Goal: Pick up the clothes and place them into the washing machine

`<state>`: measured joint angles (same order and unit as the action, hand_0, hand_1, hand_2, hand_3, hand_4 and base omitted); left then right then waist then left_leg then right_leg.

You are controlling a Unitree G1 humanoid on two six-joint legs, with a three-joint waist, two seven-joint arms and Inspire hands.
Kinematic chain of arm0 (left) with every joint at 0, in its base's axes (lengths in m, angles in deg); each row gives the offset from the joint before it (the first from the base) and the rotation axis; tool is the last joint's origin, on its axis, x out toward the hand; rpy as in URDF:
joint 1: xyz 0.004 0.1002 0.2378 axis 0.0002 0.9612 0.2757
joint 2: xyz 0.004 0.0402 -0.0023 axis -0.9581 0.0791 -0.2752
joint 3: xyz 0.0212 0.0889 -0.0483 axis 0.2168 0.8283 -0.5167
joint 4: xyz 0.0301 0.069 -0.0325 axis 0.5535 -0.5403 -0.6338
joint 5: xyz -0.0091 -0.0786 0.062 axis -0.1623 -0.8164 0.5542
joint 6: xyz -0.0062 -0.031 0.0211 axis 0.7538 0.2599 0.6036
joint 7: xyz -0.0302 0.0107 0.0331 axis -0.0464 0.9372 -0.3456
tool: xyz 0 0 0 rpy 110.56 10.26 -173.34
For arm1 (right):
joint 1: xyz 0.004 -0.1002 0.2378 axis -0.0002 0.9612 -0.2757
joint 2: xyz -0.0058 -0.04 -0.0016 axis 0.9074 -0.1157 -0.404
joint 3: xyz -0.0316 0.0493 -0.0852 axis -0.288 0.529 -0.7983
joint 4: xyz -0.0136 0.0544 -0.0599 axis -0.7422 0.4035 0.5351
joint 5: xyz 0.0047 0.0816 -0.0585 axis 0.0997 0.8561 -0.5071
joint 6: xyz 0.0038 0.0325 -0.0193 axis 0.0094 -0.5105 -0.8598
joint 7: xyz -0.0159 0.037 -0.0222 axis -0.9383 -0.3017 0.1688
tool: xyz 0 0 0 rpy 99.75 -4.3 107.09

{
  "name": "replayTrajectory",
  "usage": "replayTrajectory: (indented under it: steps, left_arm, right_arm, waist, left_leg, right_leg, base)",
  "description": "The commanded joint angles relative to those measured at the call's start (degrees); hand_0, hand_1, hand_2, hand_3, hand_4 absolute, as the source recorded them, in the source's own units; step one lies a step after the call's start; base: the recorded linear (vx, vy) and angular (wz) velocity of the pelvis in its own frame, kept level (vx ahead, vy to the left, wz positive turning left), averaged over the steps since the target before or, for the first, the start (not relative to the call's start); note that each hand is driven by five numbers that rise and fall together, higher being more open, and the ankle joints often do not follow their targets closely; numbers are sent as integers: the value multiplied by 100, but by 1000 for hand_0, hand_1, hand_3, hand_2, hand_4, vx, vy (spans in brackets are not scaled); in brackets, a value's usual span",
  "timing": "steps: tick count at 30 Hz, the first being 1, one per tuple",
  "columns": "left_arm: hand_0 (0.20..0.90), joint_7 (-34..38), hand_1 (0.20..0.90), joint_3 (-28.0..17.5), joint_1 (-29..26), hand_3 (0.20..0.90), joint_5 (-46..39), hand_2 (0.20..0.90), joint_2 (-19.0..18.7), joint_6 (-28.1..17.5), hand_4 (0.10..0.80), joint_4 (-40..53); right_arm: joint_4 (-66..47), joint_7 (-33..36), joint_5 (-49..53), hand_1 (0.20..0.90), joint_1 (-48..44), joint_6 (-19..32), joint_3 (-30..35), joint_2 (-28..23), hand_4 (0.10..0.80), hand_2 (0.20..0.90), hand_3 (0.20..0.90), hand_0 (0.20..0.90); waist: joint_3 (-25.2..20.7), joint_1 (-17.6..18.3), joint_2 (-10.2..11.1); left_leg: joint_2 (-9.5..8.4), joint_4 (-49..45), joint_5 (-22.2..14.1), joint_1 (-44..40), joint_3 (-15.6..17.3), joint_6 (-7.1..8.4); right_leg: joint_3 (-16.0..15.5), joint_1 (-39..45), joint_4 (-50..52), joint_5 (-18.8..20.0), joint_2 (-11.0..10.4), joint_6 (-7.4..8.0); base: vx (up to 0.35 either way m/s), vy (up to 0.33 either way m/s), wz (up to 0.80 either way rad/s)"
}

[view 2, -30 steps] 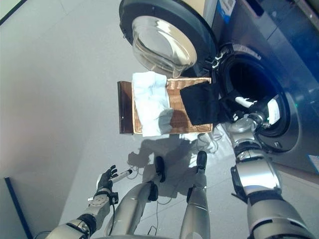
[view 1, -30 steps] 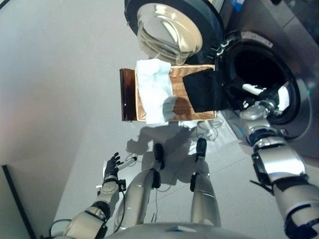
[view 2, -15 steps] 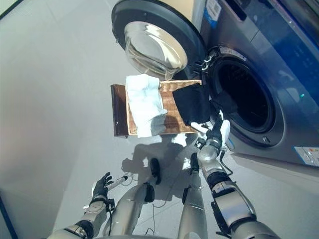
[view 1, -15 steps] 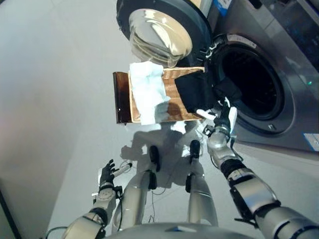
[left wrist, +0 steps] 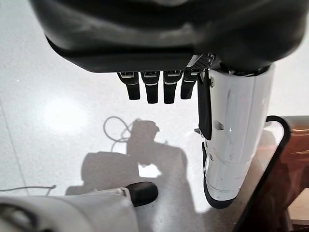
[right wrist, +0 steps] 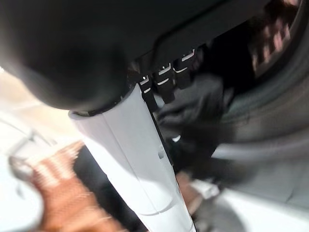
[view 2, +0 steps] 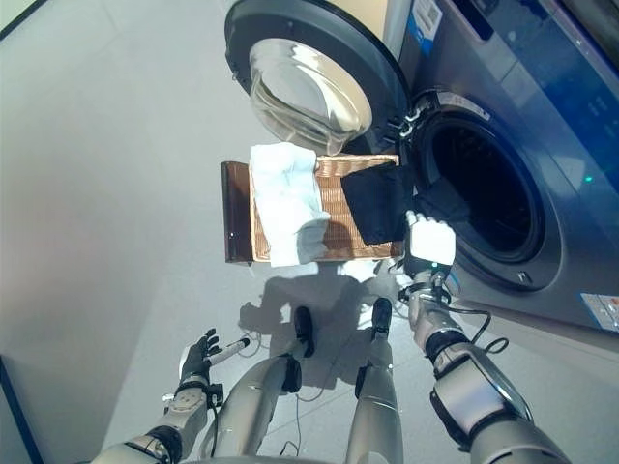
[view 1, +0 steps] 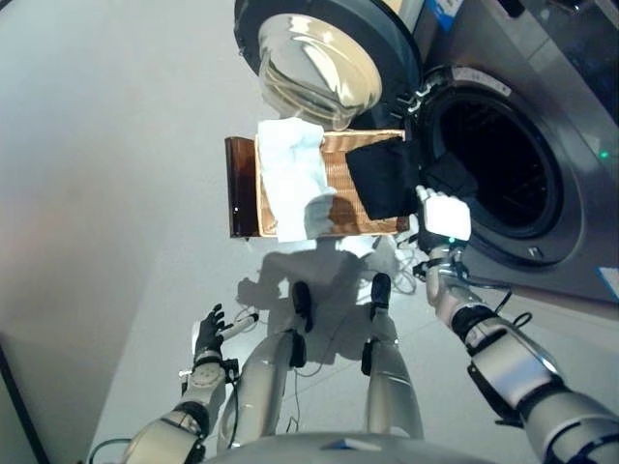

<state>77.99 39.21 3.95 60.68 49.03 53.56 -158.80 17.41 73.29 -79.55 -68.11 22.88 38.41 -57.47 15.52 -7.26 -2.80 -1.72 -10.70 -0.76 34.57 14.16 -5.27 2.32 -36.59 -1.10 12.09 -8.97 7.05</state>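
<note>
A wicker basket [view 1: 340,166] stands on the floor before the washing machine [view 1: 571,145], under its open round door [view 1: 319,58]. A white cloth [view 1: 290,174] lies over the basket's left half. A black cloth [view 1: 382,179] lies over its right end and reaches across to the rim of the drum opening [view 1: 493,164]. My right hand [view 1: 443,220] hovers at the drum's lower left rim, just beside the black cloth [right wrist: 198,106], fingers straight and holding nothing. My left hand [view 1: 207,333] hangs open low on the left, far from the basket.
The basket has a dark brown panel [view 1: 242,188] on its left side. Grey floor [view 1: 116,193] stretches to the left of the basket. The open door overhangs the basket's far edge.
My right hand has come out of the drum, swung down past the basket's near right corner and now sits at the drum's lower left rim. The camera has shifted; the left hand stays put.
</note>
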Motion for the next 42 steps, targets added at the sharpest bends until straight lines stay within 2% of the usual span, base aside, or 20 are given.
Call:
replayTrajectory:
  steps: [1, 2, 4, 5, 8, 13, 16, 19, 22, 23, 26, 33, 42]
  left_arm:
    - [900, 31, 900, -155, -196, 900, -277, 900, -207, -90, 800, -142]
    - [900, 31, 900, -153, -195, 900, -277, 900, -207, -90, 800, -142]
    - [900, -35, 900, -153, -156, 900, -332, 900, -237, -46, 800, -109]
    - [900, -35, 900, -154, -157, 900, -332, 900, -237, -46, 800, -109]
    - [900, -99, 900, -174, -146, 900, -303, 900, -279, -12, 800, -98]
    - [900, -149, 900, -197, -113, 900, -240, 900, -314, 9, 800, -88]
    - [900, -248, 900, -195, -55, 900, -202, 900, -318, 28, 800, -17]
    - [900, -292, 900, -195, -19, 900, -157, 900, -323, 41, 800, -7]
    - [900, -263, 900, -209, -18, 900, -127, 900, -333, 26, 800, -35]
    - [900, -199, 900, -207, -30, 900, -107, 900, -355, -7, 800, -42]
    - [900, -150, 900, -190, -57, 900, -94, 900, -353, -38, 800, -18]
    - [900, -298, 900, -213, -10, 900, -177, 900, -410, 34, 800, 28]
    - [900, -505, 900, -185, 48, 900, -180, 900, -443, 107, 800, 64]
  right_arm:
    - [-439, -512, 1725, 900, -711, 825, 272, -669, 800, 900, 900, 900]
    - [-441, -514, 1728, 900, -709, 825, 273, -671, 800, 900, 900, 900]
    - [-598, -926, 2869, 900, -542, 1223, 573, -679, 800, 900, 900, 900]
    - [-598, -926, 2869, 900, -544, 1223, 573, -679, 800, 900, 900, 900]
    - [-463, -1323, 3955, 900, -330, 1509, 935, -467, 800, 900, 900, 900]
    - [-399, -1491, 4389, 900, -266, 1642, 1006, -300, 800, 900, 900, 900]
    - [-509, -1949, 5119, 900, -57, 1809, 1162, -101, 800, 900, 900, 900]
    - [-455, -1961, 5057, 900, 31, 1800, 1145, 1, 800, 900, 900, 900]
    - [-389, -1707, 4653, 900, -25, 1739, 994, 15, 800, 900, 900, 900]
    - [-410, -1365, 4101, 900, -132, 1658, 869, -26, 800, 900, 900, 900]
    - [-490, -1327, 3966, 900, -238, 1608, 850, -88, 800, 900, 900, 900]
    - [-552, -2111, 5507, 900, -294, 1812, 1217, -174, 800, 900, 900, 900]
    - [292, -2736, 7186, 900, -462, 1845, 1877, -173, 800, 900, 900, 900]
  waist:
    - [194, -222, -440]
    - [191, -224, -440]
    - [246, -193, -433]
    - [233, -193, -428]
    - [289, -188, -467]
    - [273, -207, -509]
    - [273, -232, -560]
    - [247, -236, -578]
    - [237, -239, -593]
    - [246, -252, -606]
    - [241, -248, -609]
    - [266, -276, -624]
    - [298, -380, -756]
  left_leg:
    - [158, 1570, 775, -710, -591, 760]
    - [158, 1570, 775, -708, -591, 760]
    - [171, 1570, 766, -734, -581, 768]
    - [169, 1570, 776, -714, -581, 768]
    - [179, 1570, 765, -752, -580, 767]
    - [180, 1570, 776, -748, -577, 762]
    - [177, 1570, 764, -782, -571, 758]
    - [167, 1570, 768, -756, -564, 753]
    - [165, 1570, 769, -753, -558, 748]
    - [164, 1570, 762, -758, -551, 746]
    - [148, 1570, 776, -715, -553, 744]
    - [151, 1570, 790, -660, -579, 754]
    - [148, 1570, 762, -661, -575, 762]
  right_leg:
    - [-195, 394, 189, 9, 295, -54]
    - [-195, 392, 190, 8, 295, -54]
    - [-201, 408, 194, -7, 295, -54]
    - [-200, 390, 189, 3, 293, -54]
    - [-202, 410, 208, -25, 302, -57]
    - [-200, 402, 208, -30, 297, -62]
    - [-210, 420, 216, -55, 303, -60]
    - [-205, 388, 211, -48, 301, -57]
    - [-212, 381, 213, -48, 300, -60]
    - [-216, 386, 215, -51, 303, -57]
    - [-212, 347, 206, -26, 303, -57]
    - [-215, 306, 191, -23, 302, -51]
    - [-228, 276, 215, -70, 297, -55]
  base:
    - [-11, -16, 10]
    - [-4, -36, 6]
    - [3, -14, -2]
    - [0, 0, 0]
    - [0, 0, 0]
    - [0, 0, 0]
    - [0, 0, 0]
    - [0, 0, 0]
    - [0, 0, 0]
    - [0, 0, 0]
    - [0, 0, 0]
    - [-2, -6, 2]
    - [2, -3, 2]
